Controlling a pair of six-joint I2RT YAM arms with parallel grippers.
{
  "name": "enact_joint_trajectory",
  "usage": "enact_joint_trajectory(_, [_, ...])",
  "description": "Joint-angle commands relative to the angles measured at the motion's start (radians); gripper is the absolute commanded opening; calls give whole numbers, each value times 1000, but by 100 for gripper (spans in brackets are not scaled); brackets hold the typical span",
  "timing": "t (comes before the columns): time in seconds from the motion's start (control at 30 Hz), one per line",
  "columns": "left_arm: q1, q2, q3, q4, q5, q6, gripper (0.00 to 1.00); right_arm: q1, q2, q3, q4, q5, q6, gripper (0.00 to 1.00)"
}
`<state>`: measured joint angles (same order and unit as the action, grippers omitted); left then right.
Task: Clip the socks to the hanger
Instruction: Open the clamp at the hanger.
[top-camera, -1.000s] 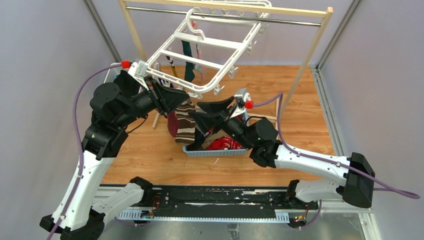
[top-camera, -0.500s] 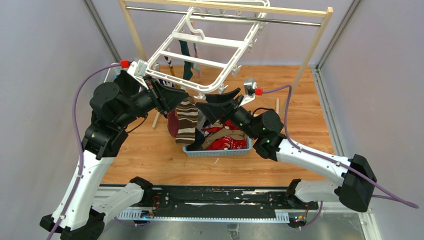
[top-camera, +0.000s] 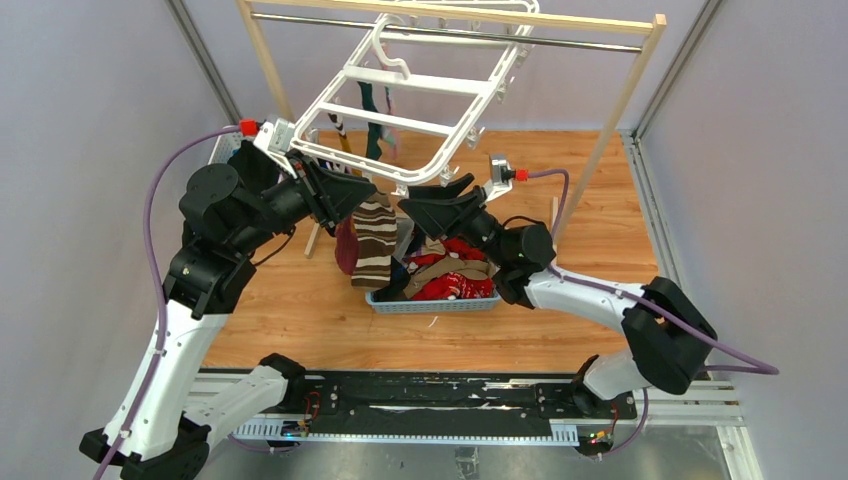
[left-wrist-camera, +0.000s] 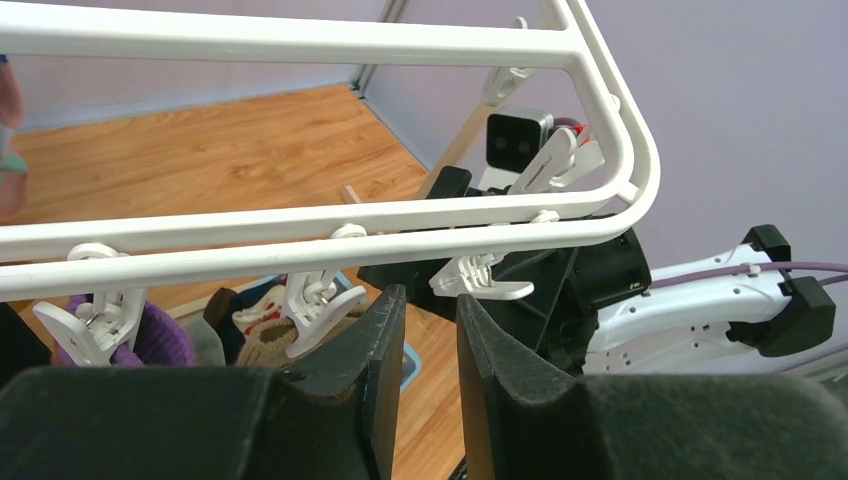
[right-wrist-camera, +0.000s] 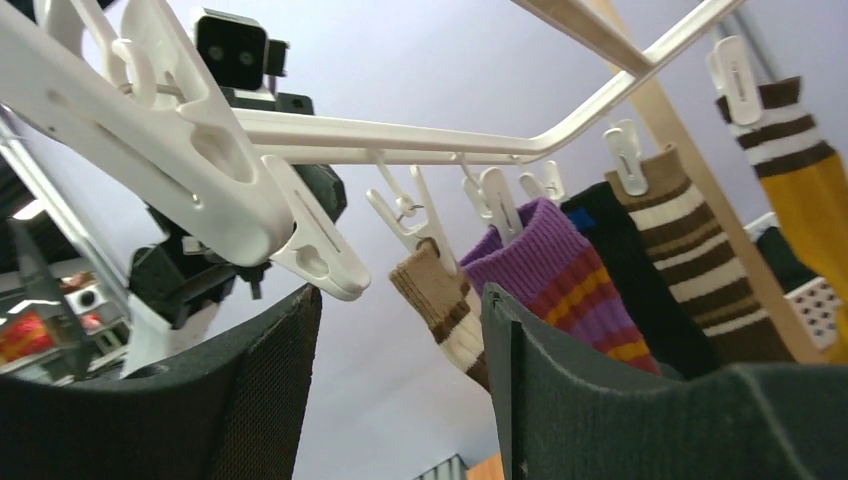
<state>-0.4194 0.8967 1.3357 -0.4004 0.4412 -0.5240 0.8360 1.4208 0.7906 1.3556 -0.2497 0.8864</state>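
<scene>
Both arms reach toward 12 o'clock, meeting under the near edge of the white hanger (top-camera: 390, 118), which hangs tilted from the wooden rack (top-camera: 625, 100). My left gripper's (left-wrist-camera: 432, 300) jaws stand a narrow slit apart, empty. My right gripper (right-wrist-camera: 400, 295) gapes wide just below one clip (right-wrist-camera: 305, 250). Wooden tabletop (top-camera: 290, 300), lilac walls (top-camera: 90, 120). One blue basket (top-camera: 435, 303); several socks (right-wrist-camera: 560, 270) hang clipped.

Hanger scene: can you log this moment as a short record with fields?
hanger: white frame, tilted, hanging from the rack
clipped: brown-striped sock, purple striped sock, others
basket: holds loose socks
left claw: narrow gap, nothing seen between, at the frame's near edge
right claw: open, just under the frame
</scene>
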Motion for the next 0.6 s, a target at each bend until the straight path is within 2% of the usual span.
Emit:
enact_joint_trajectory(0.0, [2,2,35,-12,-3,22,29,-23,35,17,240,-85,141,60])
enact_joint_trajectory(0.23, [2,2,34,-15,2,21,29,-24,33,40,240,-113,164,56])
enact_joint_trajectory(0.57, [2,1,40,-18,3,23,29,-26,92,102,240,-134,215,46])
